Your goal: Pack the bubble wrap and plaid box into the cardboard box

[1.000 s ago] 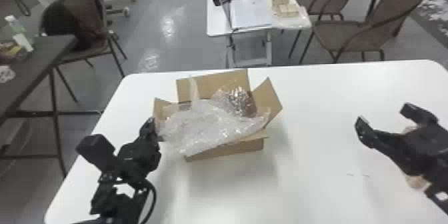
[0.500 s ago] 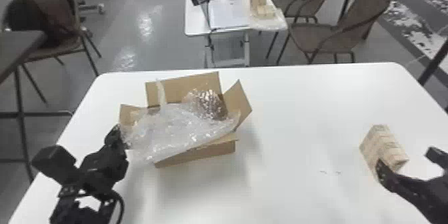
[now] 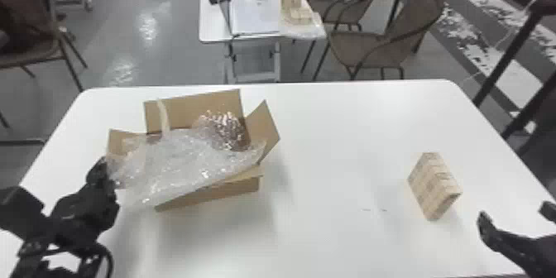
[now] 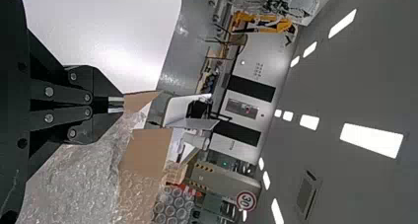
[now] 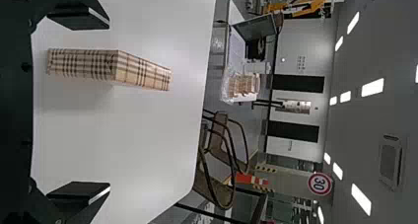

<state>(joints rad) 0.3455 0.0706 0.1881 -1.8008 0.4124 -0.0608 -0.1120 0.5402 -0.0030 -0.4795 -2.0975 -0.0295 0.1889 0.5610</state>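
Ideally, centre the right gripper (image 5: 109,105), jaws wide, on the plaid box (image 5: 89,64) before closing, the left gripper (image 4: 118,104) pinching a cardboard flap (image 4: 137,101).

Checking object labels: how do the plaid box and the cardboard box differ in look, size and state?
The plaid box is checked; the cardboard box is plain brown. The plaid box is clearly smaller than the cardboard box. The plaid box looks closed; the cardboard box is open, flaps splayed, with bubble wrap draped over it. Both rest on the white table.
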